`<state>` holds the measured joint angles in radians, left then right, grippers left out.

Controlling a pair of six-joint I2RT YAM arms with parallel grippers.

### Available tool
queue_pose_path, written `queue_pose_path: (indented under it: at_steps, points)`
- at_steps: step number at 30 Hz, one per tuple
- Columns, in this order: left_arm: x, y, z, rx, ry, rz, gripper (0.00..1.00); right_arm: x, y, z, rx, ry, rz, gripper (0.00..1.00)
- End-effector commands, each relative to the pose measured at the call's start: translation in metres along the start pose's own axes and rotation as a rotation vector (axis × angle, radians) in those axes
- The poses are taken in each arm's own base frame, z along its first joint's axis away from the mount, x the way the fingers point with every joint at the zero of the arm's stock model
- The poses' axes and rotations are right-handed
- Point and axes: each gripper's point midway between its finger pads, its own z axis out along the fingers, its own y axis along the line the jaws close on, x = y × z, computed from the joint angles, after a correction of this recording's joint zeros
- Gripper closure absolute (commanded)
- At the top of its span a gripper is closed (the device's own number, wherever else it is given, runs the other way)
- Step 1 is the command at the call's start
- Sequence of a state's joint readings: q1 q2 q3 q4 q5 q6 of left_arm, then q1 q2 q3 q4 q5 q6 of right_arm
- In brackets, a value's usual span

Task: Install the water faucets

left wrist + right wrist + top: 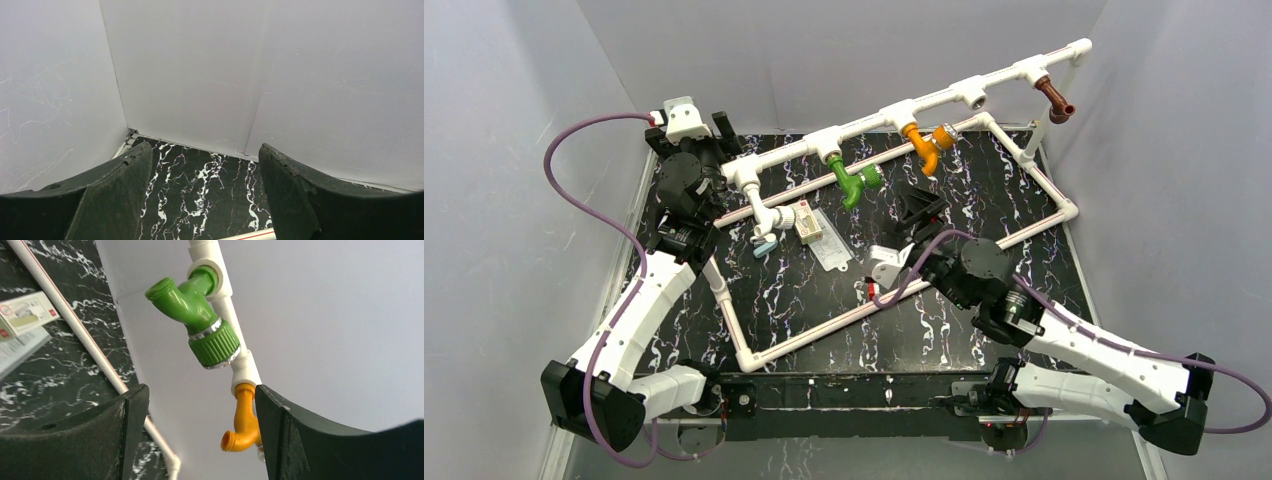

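Both grippers, left [202,155] and right [200,400], stand released and empty. Green faucet [200,315], orange faucet [242,422] and brown faucet [1056,100] sit in the pipe [869,124]. One socket [973,96] appears vacant; you likely fit it next.

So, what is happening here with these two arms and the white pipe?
Two robot arms are fitting plastic faucets into a raised white pipe. The white faucet, green faucet, orange faucet and brown faucet already sit in its sockets. One socket between orange and brown looks empty. Both grippers are open and hold nothing: the right gripper points at the green and orange faucets, and the left gripper faces the back wall.
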<state>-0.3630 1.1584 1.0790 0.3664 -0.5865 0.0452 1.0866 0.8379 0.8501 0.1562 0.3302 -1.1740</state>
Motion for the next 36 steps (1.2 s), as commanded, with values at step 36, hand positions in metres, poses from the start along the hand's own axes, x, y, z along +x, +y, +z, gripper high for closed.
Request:
queue_pose_path:
  at_steps: [36]
  points:
    - [0.149, 0.011, -0.032, 0.038, 0.438, 0.3, 0.24, -0.044, -0.023, 0.071, 0.096, -0.104, -0.46, 0.35]
